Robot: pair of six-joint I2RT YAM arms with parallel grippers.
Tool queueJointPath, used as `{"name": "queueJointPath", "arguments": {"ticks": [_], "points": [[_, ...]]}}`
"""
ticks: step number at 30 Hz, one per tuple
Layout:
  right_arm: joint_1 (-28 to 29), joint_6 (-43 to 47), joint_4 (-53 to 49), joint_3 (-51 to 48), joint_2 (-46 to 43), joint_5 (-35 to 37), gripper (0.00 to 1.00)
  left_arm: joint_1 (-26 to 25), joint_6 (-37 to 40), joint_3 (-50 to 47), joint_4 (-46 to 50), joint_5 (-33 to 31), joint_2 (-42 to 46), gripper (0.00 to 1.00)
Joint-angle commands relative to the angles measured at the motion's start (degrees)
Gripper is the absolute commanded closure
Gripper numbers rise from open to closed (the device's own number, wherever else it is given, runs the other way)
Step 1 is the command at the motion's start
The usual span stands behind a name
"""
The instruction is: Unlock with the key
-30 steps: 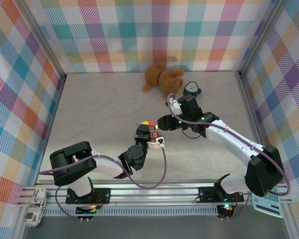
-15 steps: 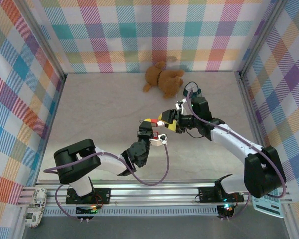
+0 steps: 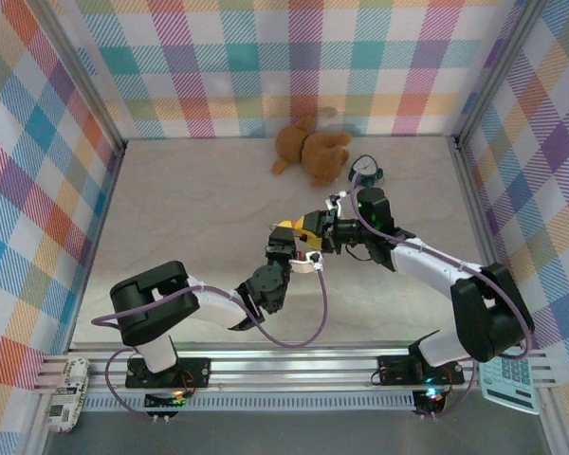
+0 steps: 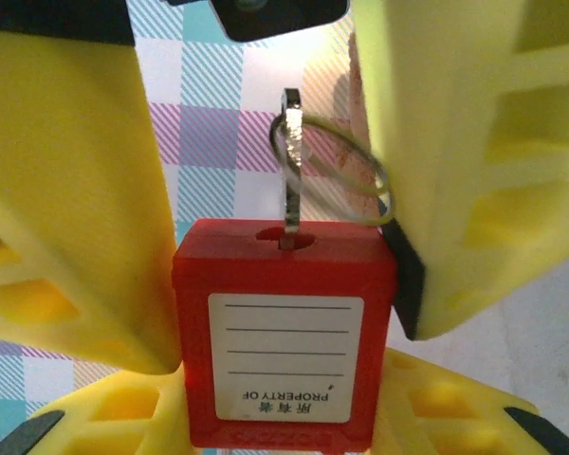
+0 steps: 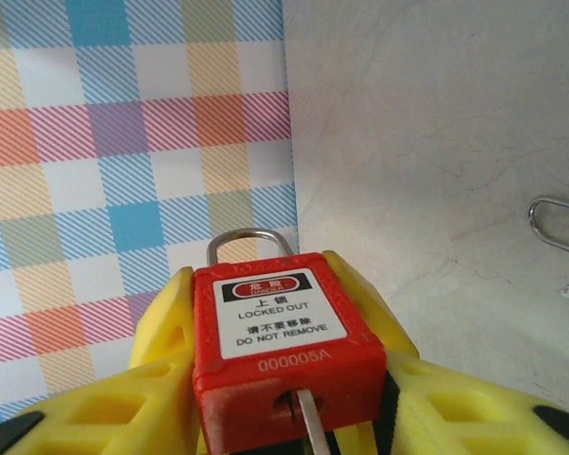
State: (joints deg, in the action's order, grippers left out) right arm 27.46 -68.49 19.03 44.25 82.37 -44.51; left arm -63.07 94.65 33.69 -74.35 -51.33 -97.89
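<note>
at the near edge of the table, on the near side of the rail, a pale handset lies by the left corner and a calculator by the right one. from their bases there the left arm and the right arm reach in and meet at about the middle of the table.

the left gripper is closed partway onto a red padlock. its yellow fingers press on the two sides of the body and hold it off the table, keyhole end toward the right gripper. one face carries a white label reading "property of", the other reads "locked out, do not remove". the metal shackle points away from the right wrist camera.

the key stands in the keyhole, its thin blade in the slot and its head sticking out, seen edge-on, with a thin wire ring through the head. the right gripper is part open around it. one finger stands on each side of the key with a gap showing on both sides, so it has hold of nothing. the ring reaches as far as one finger, and that finger's black pad sits just beside a corner of the padlock.

on the table near the pair lies a thin wire loop. at the far edge, near its middle, lies a brown teddy bear, with a small dark teal thing just beside it toward the right edge. checked walls close in the table.
</note>
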Motion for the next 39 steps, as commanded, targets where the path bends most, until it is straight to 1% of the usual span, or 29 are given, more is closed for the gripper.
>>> {"name": "queueJointPath", "arguments": {"ticks": [1,4,6,12,14,15,17,18,20,23,28,34,39], "points": [[0.4,-0.5,2.9,2.1,1.3,0.1,0.54,-0.6,-1.2,1.6,-3.4,1.0,-0.5,0.86],[0.5,-2.5,5.7,2.3,2.3,-0.3,0.65,-0.9,-1.9,1.6,-3.3,0.3,-1.4,0.85],[0.5,-2.9,6.5,2.4,2.4,-0.5,0.72,-0.9,-2.3,1.6,-3.5,-0.1,-2.2,0.82],[0.3,-0.6,3.3,2.4,0.3,1.2,0.75,-0.9,-4.0,0.7,-3.4,-0.7,-1.5,0.65],[0.3,-0.7,3.2,2.5,0.1,1.4,0.76,-0.9,-4.3,0.3,-3.3,-0.7,-0.9,0.64],[0.3,-0.8,3.4,2.5,0.1,1.4,0.76,-0.9,-4.3,0.1,-3.4,-0.6,-0.7,0.65],[0.3,-1.3,3.7,2.5,0.2,1.3,0.75,-0.9,-4.5,-0.1,-3.3,-0.5,-0.1,0.73],[0.3,-1.7,4.0,2.4,0.2,1.2,0.72,-0.9,-4.5,-0.3,-3.3,-0.2,0.1,0.75],[0.3,-2.6,4.7,2.2,0.2,1.3,0.62,-0.9,-4.6,-0.5,-3.3,-0.3,0.3,0.79],[0.3,-4.0,6.5,1.6,0.5,1.4,0.55,-0.9,-4.5,-0.6,-3.3,-0.1,0.2,0.81],[0.3,-4.7,7.8,1.2,0.9,1.6,0.54,-0.9,-4.9,-1.0,-3.3,-0.1,0.5,0.86],[0.1,-4.9,8.1,1.1,1.1,1.7,0.54,-1.1,-5.2,-1.6,-3.3,0.4,1.4,0.88],[-1.0,-4.5,7.1,0.5,0.1,2.1,0.49,-1.1,-5.1,-2.2,-3.3,0.3,1.9,0.89]]}}
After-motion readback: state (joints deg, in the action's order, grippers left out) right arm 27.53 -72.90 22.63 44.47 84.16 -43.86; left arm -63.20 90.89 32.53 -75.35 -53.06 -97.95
